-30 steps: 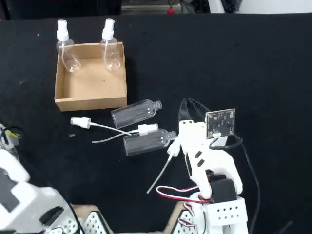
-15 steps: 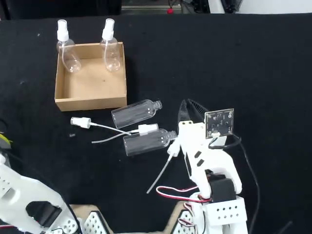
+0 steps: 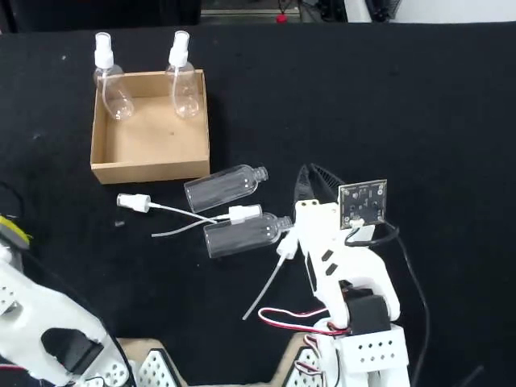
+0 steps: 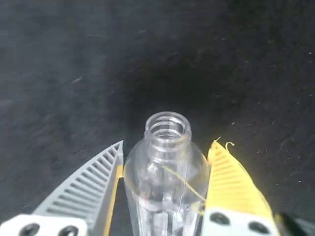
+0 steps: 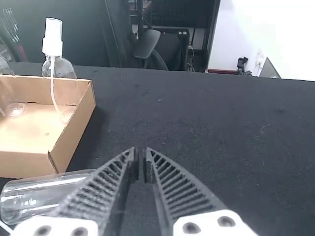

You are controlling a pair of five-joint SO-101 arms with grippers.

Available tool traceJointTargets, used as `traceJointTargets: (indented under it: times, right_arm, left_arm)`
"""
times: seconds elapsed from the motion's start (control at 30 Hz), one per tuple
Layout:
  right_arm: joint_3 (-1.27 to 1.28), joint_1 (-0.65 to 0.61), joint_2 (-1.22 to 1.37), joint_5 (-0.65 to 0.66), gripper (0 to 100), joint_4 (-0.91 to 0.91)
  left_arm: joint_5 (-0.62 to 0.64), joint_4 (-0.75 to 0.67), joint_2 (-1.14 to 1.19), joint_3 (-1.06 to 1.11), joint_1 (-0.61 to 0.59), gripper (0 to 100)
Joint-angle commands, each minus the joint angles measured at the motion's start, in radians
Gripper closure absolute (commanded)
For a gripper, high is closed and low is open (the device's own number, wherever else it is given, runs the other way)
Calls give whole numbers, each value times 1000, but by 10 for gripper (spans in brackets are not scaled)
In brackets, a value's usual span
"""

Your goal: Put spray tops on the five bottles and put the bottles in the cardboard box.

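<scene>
In the left wrist view my left gripper is part open around a clear bottle with a bare, open neck, on the black table. The left arm sits at the table's lower left corner. My right gripper is shut with nothing in it, just right of two capless bottles lying on the table. Three loose spray tops lie by them. The cardboard box holds two upright capped bottles along its far wall.
The black table is bare to the right and behind the box. The spray tops' thin dip tubes trail toward the front edge. The right arm's base stands at the front middle.
The left arm has shifted at the lower left corner, and a yellow part now shows at the left edge. The right arm, the bottles and the tops have not moved.
</scene>
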Motion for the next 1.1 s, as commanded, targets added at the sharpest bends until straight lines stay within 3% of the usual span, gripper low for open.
traceJointTargets:
  times: [0.0, 0.27, 0.43, 0.6, 0.9, 1.07]
  right_arm:
    - [-10, -11, -12, 9, 973, -34]
    - [-10, -11, -12, 9, 973, -34]
    - [-10, -11, -12, 9, 973, -34]
    - [-10, -6, -12, 9, 973, -34]
    - [-10, -11, -12, 9, 973, -34]
    - [-10, -11, -12, 9, 973, -34]
  left_arm:
    - [-8, 11, 35, -119, 33, 755]
    - [-9, 98, 48, -254, 31, 750]
    - [-12, 95, 55, -292, 74, 667]
    - [-32, 109, 46, -288, 134, 697]
    - [-35, 173, 57, -426, 42, 700]
    - [-210, 238, 57, -420, 35, 700]
